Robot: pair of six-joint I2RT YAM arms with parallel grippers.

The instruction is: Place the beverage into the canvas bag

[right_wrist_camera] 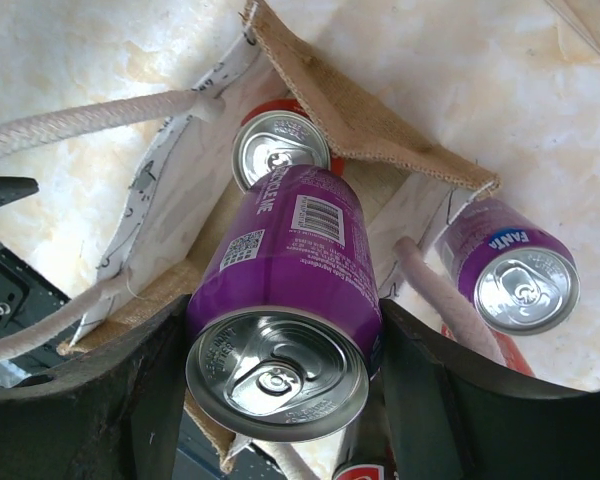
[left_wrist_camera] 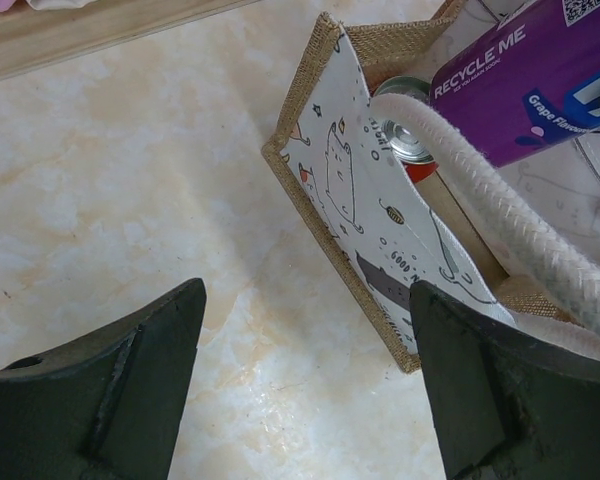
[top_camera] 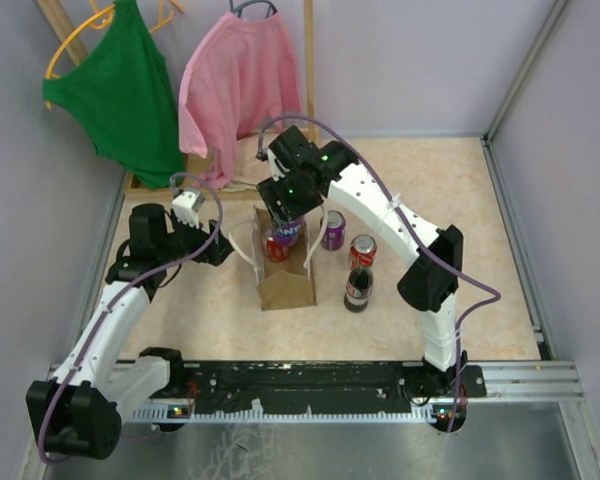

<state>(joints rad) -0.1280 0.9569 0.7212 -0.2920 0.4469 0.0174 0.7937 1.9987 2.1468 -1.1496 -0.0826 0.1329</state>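
One purple can (right_wrist_camera: 280,260), perhaps over bag (right_wrist_camera: 370,125)

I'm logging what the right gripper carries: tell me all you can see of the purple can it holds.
The purple can is a metal grape soda can, unopened, pull tab flat, printed with a barcode, a QR code and "RECYCLE ME". The right gripper clamps its sides near the top. It hangs tilted, bottom first, at the open mouth of the canvas bag, above a red can inside.
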